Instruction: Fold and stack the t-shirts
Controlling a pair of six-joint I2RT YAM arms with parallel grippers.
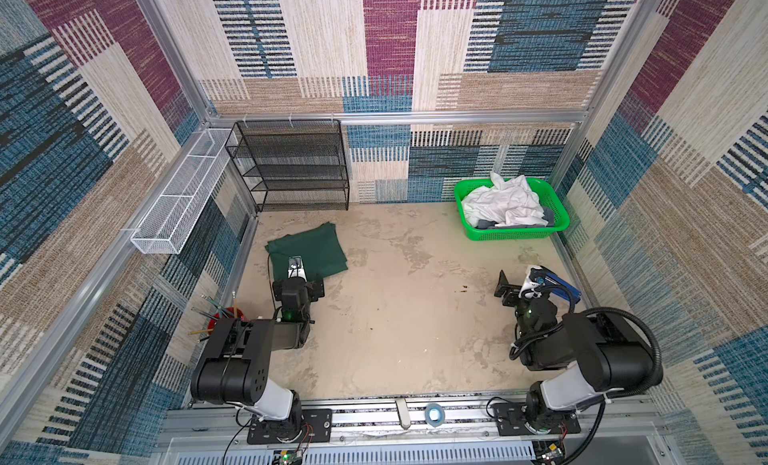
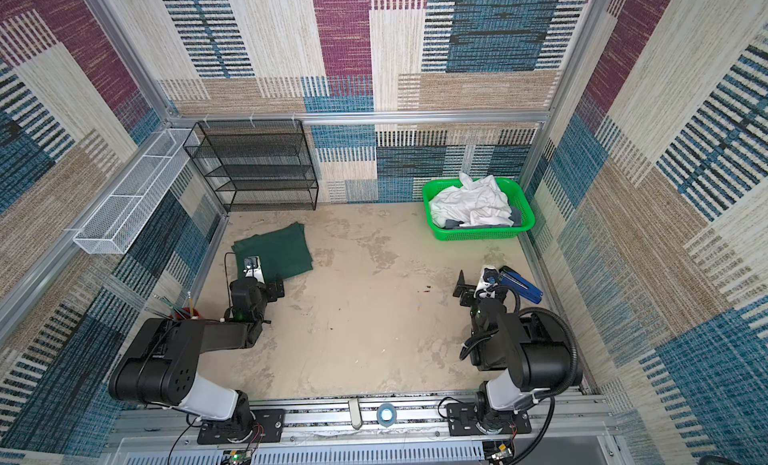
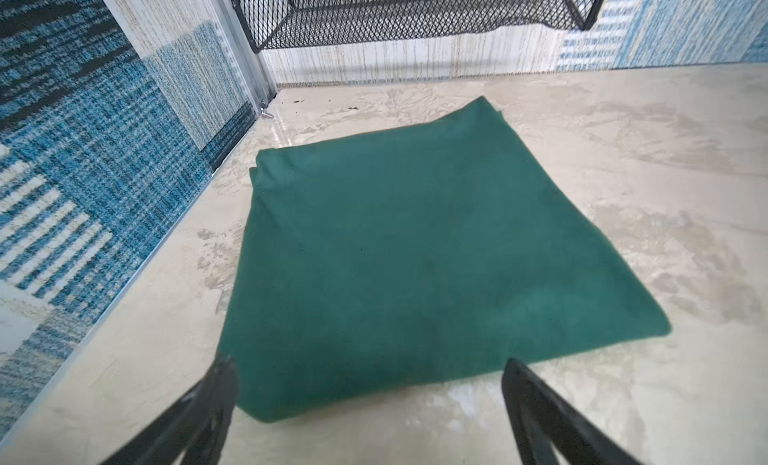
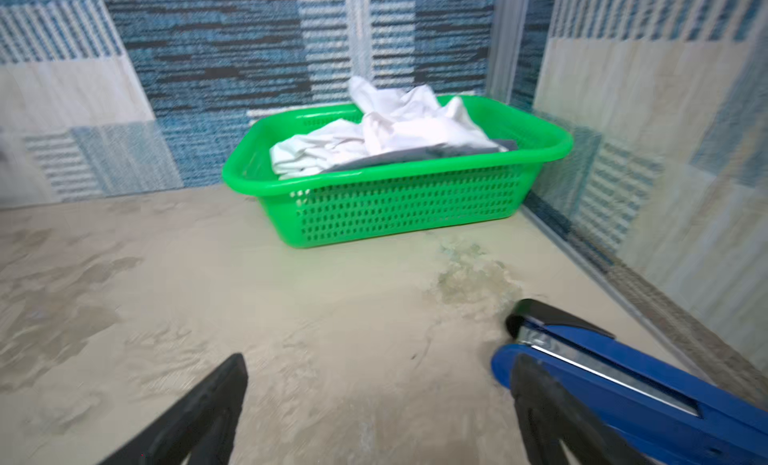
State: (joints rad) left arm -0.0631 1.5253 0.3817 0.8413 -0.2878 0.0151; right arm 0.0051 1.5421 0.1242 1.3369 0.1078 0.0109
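The dark green t-shirt (image 1: 306, 251) is lying folded into a rough square on the bench (image 1: 415, 317), far-left part, near the black mesh shelf (image 1: 291, 163). The white t-shirts (image 1: 500, 203) are sitting crumpled in the green basket (image 1: 515, 234) at the far-right corner, w/ some grey fabric (image 4: 505, 145) poking out beneath them. The left pincer (image 3: 370, 361) is hovering at the near edge of the green shirt, jaws spread wide, gripping nothing. The right pincer (image 4: 380, 359) is gaping wide & empty too, pointing toward the basket but well apart from it, w/ a blue stapler (image 4: 602, 359) lying right by one finger; touching or not, can't tell. Judging from this, one shirt is looking done & the next job is prob. pulling a white one out. Risks: the whites are tangling together, so a grab could be dragging out two at once, or the grey piece w/ them. The basket, if light, could be sliding or tipping should cloth be snagging on its rim. The right arm could be knocking the stapler while heading fwd. The left pincer, being so close, could be catching the folded edge & undoing the fold.
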